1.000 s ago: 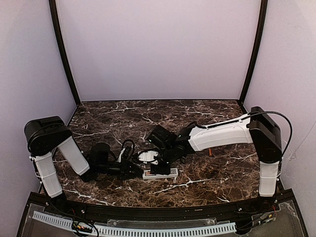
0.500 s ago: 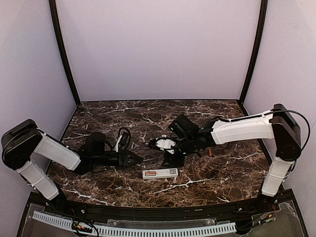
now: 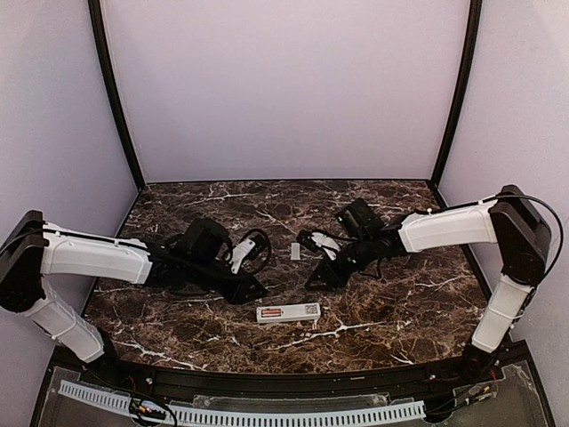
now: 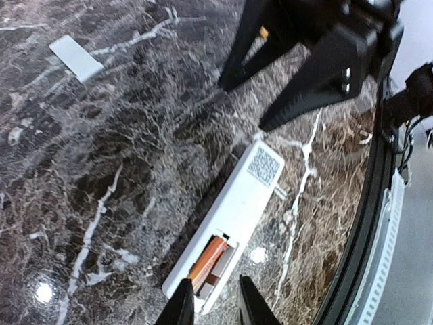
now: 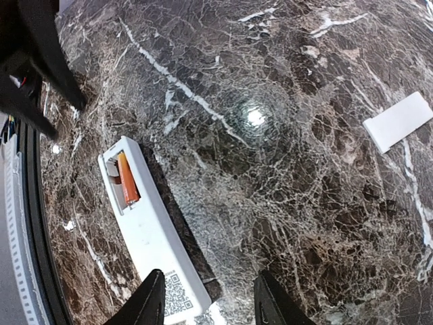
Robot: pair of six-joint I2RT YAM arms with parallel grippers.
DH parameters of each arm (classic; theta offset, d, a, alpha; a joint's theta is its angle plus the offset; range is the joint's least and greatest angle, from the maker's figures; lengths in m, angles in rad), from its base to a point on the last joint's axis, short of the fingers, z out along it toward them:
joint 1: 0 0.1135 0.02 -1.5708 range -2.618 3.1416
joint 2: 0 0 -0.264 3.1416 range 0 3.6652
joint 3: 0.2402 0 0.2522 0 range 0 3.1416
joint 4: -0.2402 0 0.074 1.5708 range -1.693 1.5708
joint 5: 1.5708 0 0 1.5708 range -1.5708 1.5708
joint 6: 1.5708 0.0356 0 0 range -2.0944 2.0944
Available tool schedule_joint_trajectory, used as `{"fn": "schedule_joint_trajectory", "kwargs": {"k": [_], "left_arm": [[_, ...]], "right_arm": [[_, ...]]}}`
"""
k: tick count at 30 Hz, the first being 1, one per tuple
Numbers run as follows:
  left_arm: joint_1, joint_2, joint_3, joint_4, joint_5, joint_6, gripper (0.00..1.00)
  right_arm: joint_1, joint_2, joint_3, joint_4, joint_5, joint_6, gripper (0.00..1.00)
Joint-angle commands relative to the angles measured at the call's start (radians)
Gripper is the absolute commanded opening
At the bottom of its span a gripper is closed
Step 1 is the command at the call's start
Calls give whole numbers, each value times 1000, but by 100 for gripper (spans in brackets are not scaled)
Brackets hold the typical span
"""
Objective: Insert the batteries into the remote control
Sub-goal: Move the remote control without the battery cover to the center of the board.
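The white remote control (image 3: pixel 288 312) lies flat near the table's front, slot side up. One orange-red battery (image 4: pixel 206 259) sits in the far half of its slot, also seen in the right wrist view (image 5: pixel 127 177). The other half of the slot looks empty. My left gripper (image 3: pixel 254 289) is open and empty, its tips (image 4: pixel 213 305) just over the slot end of the remote (image 4: pixel 233 210). My right gripper (image 3: pixel 318 277) is open and empty, its tips (image 5: pixel 211 305) beside the label end of the remote (image 5: pixel 145 230). A small orange bit (image 4: pixel 264 32) shows behind the right fingers.
A small flat white cover (image 3: pixel 295 251) lies on the dark marble behind the remote, and shows in both wrist views (image 4: pixel 76 57) (image 5: pixel 398 120). The black front rail (image 3: pixel 284 381) runs close below the remote. Purple walls close in the back and sides.
Both grippers were at the remote a second ago. They have drawn back from it, the left straight up and the right to the upper right. The remote stayed put.
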Motion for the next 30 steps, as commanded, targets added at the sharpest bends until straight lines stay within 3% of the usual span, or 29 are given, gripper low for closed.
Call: {"fn": "schedule_joint_trajectory", "kwargs": {"k": [1,7,12,18,30], "left_arm": [[-53,69,78,-200,-103,142,23],[-117,145,188,-282,-174,129,21],[-143,150,187,-277,-189,56,24],[-142,51,83,-257,-220,-4,44],[-72,-81,-129,-106,-135,-184,47]], "right_arm": [[-28,18,-24,52,-95,80,43],[-34,39,-54,47,-101,129,41],[-34,50,-88,69,-146,139,40],[-27,46,-125,85,-245,90,41],[128,39,-131,29,-146,-16,44]]}}
